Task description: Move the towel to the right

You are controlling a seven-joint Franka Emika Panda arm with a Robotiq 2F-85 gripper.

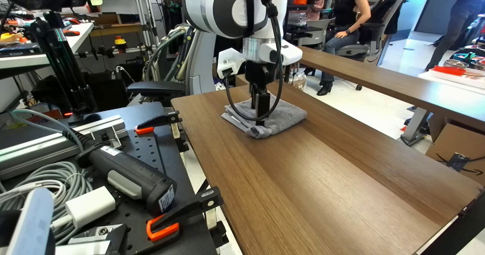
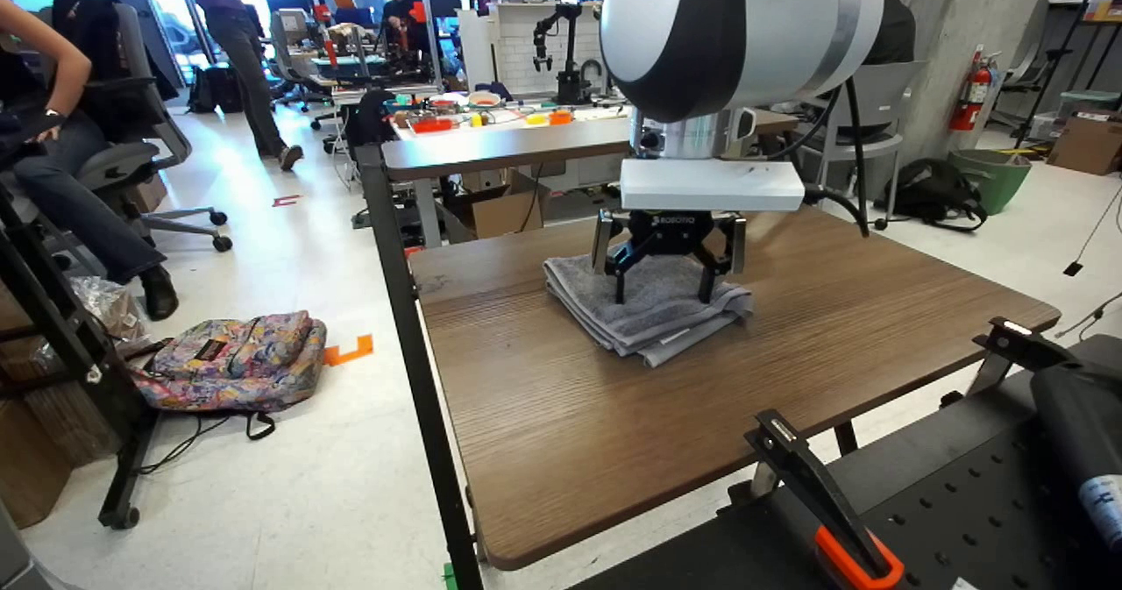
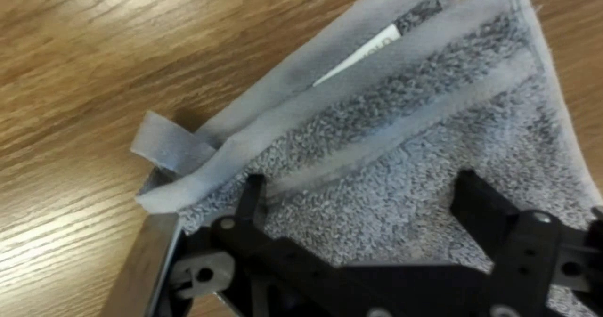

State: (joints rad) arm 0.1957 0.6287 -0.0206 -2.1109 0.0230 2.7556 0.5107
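In the wrist view we find the fingers (image 3: 480, 206) released, wide apart, the folded gray towel (image 3: 372, 190) showing between them. Both reach down to its upper face; we cannot tell whether they press in. In an exterior view the towel lies on the wooden counter (image 1: 322, 186), toward its far end.

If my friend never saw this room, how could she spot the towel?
Find the brown wooden table under the big robot arm. Beneath the arm's black gripper lies the folded towel. Fuzzy and grey, it stands out against the flat brown table.
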